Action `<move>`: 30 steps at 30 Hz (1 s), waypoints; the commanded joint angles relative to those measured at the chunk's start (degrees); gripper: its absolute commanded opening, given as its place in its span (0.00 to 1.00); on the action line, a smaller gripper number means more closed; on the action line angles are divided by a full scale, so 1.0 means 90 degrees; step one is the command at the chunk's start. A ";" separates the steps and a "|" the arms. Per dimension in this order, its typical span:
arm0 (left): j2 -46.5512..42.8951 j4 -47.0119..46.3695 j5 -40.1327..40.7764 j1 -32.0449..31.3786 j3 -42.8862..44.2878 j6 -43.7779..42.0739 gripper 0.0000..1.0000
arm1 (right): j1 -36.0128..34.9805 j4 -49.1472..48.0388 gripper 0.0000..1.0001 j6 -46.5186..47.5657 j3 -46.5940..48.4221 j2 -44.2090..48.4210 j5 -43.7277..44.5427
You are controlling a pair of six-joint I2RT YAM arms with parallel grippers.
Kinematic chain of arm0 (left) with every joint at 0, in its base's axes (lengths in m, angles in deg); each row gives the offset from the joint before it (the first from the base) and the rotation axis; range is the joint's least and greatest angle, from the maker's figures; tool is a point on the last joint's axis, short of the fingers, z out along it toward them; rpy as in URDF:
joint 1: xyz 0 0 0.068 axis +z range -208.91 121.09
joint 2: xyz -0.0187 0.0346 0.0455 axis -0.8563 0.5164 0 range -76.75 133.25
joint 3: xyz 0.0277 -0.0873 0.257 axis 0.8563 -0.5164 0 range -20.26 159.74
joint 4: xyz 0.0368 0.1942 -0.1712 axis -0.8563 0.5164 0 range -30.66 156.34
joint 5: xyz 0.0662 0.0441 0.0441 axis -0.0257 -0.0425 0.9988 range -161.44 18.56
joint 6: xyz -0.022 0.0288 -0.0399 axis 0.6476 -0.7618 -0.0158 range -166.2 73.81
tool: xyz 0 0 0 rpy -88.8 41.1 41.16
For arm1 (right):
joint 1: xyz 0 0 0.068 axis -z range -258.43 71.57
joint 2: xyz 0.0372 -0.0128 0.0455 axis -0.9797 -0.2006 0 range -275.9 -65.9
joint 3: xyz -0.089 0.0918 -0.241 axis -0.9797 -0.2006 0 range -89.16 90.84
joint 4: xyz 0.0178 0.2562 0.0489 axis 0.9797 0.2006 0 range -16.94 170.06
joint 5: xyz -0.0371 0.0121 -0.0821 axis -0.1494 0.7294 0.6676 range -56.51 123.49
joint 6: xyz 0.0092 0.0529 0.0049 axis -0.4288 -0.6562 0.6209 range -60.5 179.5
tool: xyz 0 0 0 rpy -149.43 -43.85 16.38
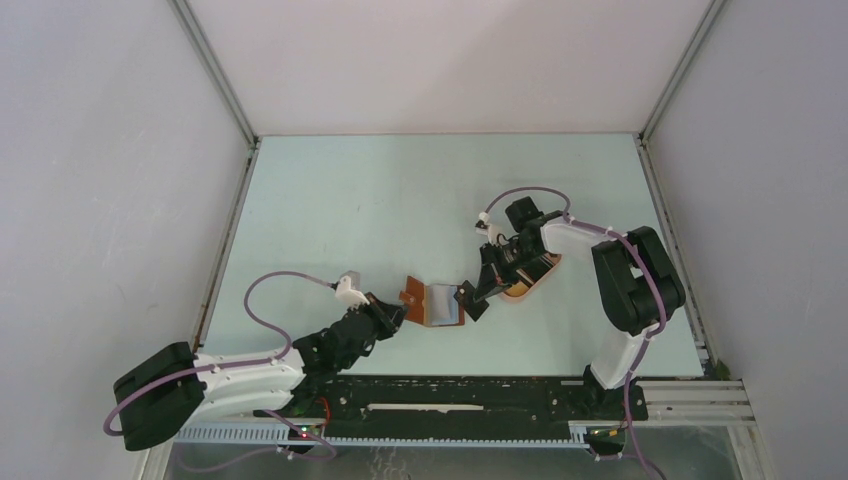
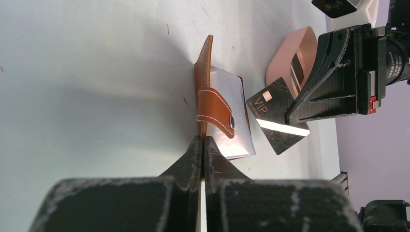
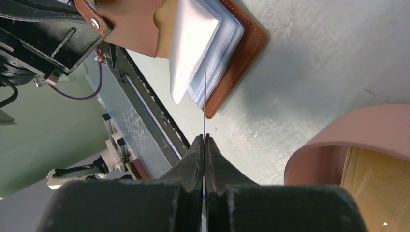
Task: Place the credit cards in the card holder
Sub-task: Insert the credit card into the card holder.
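The reddish-brown leather card holder (image 1: 436, 303) lies open on the table between my two grippers. My left gripper (image 2: 203, 138) is shut on its raised leather flap (image 2: 205, 77), with the snap tab (image 2: 215, 109) hanging over the clear sleeves (image 2: 234, 130). My right gripper (image 3: 205, 137) is shut on a black credit card (image 2: 273, 108) marked VIP. In the right wrist view this card shows edge-on (image 3: 205, 96), its far edge among the holder's clear sleeves (image 3: 212, 43). Whether it sits inside a slot I cannot tell. A yellow-orange card (image 3: 382, 188) lies in the pink tray.
The pink oval tray (image 1: 528, 289) sits just right of the holder, partly under my right arm; its rim (image 3: 358, 133) is close beside the right fingers. The table's front rail (image 1: 450, 395) runs just left of the holder in the right wrist view.
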 commanded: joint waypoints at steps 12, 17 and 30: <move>0.0158 -0.0297 -0.0011 0.0013 -0.0036 -0.0181 0.00 | -0.0046 -0.0096 0.00 -0.0118 -0.0009 -0.0095 -0.0195; 0.0159 -0.0315 -0.0021 0.0013 -0.0060 -0.0163 0.00 | -0.0010 -0.0076 0.00 -0.0126 -0.0006 -0.0063 -0.0035; 0.0212 -0.0364 -0.0049 0.0013 -0.0043 -0.0171 0.00 | -0.0017 -0.0101 0.00 -0.0185 -0.0003 -0.0158 -0.0186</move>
